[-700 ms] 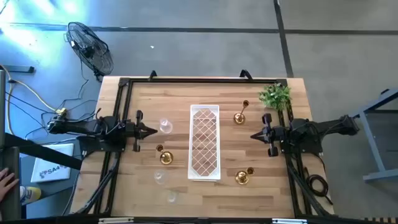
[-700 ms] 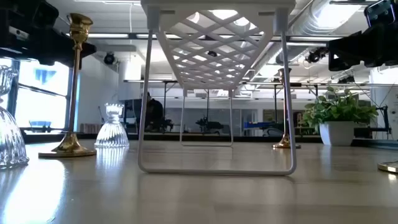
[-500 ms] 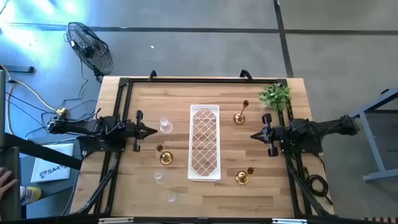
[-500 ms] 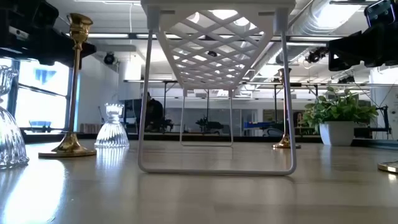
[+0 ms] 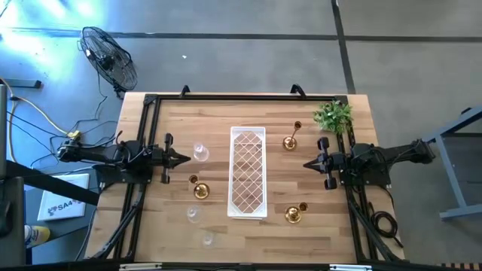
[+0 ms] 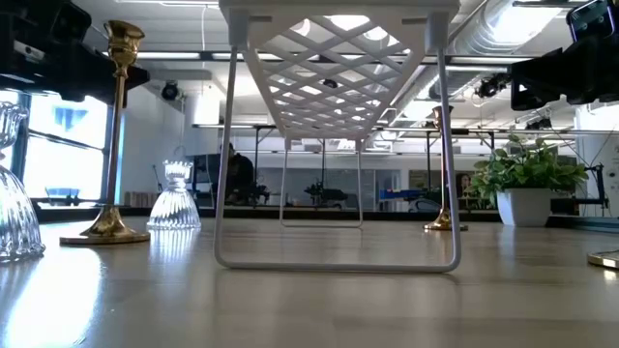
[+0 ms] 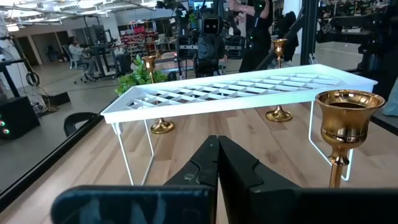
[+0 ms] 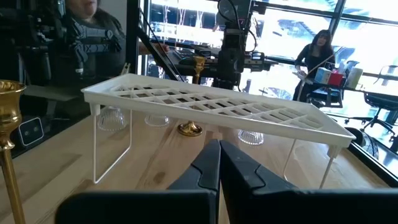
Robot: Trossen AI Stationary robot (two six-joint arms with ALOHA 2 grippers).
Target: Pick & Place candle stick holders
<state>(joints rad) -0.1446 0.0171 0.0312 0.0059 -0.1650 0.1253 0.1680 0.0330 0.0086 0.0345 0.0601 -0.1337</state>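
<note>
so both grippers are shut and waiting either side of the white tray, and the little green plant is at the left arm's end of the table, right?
Not quite: the plant is at the right arm's end, by a far corner, as the high view shows. The rest holds: the left gripper and right gripper are shut, waiting either side of the white tray.

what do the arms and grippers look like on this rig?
Two matching matte-black arms with blocky housings and black cables along the table sides. The left gripper and right gripper each taper to two dark, wedge-shaped fingers. No markings visible.
</note>
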